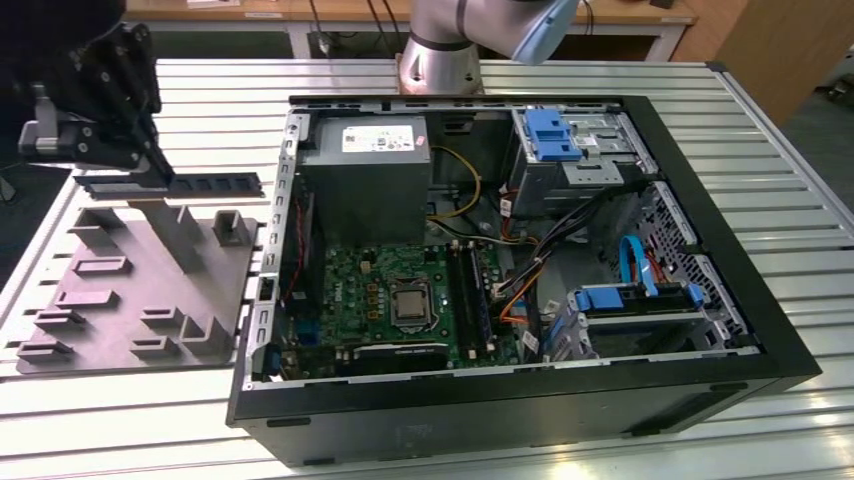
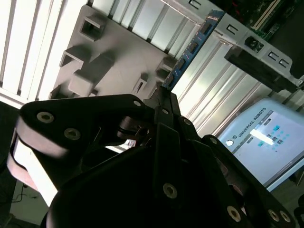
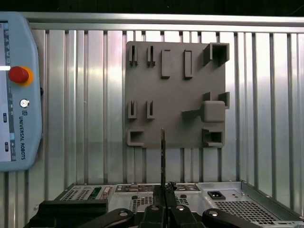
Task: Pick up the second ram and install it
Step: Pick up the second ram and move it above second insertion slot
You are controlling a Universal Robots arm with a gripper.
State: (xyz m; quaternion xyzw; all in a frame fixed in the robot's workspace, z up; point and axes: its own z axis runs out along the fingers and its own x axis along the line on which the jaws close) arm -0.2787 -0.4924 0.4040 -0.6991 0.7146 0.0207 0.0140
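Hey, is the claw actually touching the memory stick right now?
Touching. In the first wrist view the claw is closed on the memory stick, which juts out edge-on from between its tips.

table [image 1: 767,130]: ribbed bright metal | holder plate [image 1: 134,285]: matt grey plastic | computer case [image 1: 534,420]: matt black

The ram [image 1: 216,183] is a long, narrow, dark stick with a row of chips along its bluish face. It stands on its long edge, level, over one edge of the grey tray [image 1: 134,290]. It is clamped near its middle in the gripper [image 1: 160,180], and both ends jut out free.
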